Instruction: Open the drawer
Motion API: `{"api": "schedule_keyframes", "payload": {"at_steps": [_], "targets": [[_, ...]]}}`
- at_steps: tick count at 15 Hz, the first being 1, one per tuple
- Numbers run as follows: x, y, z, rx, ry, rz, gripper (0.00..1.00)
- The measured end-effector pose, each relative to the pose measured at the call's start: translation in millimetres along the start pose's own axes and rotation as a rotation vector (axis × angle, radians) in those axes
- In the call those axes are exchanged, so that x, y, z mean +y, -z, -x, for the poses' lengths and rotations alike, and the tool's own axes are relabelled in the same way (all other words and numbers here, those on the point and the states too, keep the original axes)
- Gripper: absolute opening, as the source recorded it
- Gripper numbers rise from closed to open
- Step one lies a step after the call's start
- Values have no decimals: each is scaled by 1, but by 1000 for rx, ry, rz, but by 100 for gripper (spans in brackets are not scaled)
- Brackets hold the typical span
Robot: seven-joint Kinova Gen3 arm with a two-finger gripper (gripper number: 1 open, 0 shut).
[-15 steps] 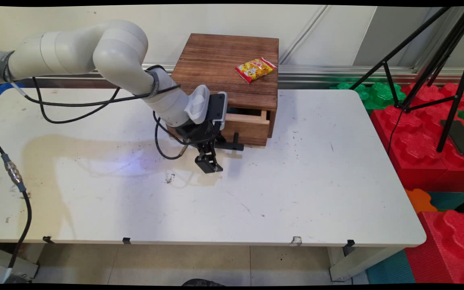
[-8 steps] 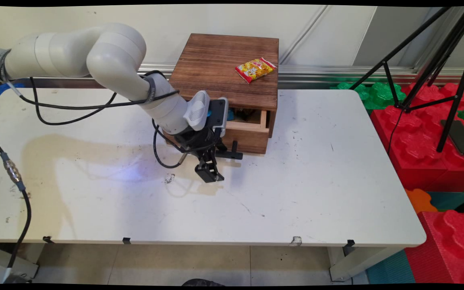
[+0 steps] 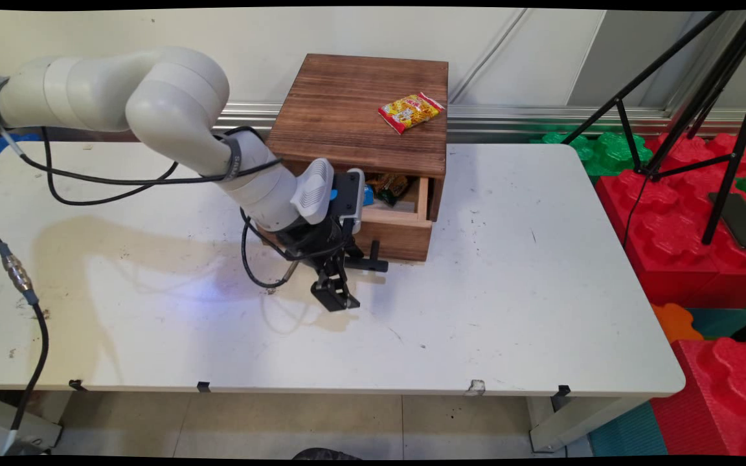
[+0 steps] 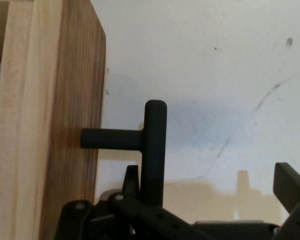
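Observation:
A dark wooden box stands at the table's far side, its light wood drawer pulled partly out. The drawer's black T-shaped handle sticks out of the drawer front. My gripper is open, with one finger hooked between the handle's crossbar and the drawer front, and the other finger well off to the side. Inside the drawer lie a blue item and dark snack packets. A yellow and red snack packet lies on the box's top.
The white table stretches wide to the right and front of the box. Black cables hang from the arm. Red and green foam blocks and a black tripod stand off the table's right side.
The gripper has moved toward the table's near side, drawing the drawer further out by its handle. The things inside the drawer have come into view.

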Motion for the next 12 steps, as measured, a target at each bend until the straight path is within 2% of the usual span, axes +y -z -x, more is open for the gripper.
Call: {"api": "schedule_keyframes", "payload": {"at_steps": [12], "targets": [[38,8,4,15,79,45,100]]}}
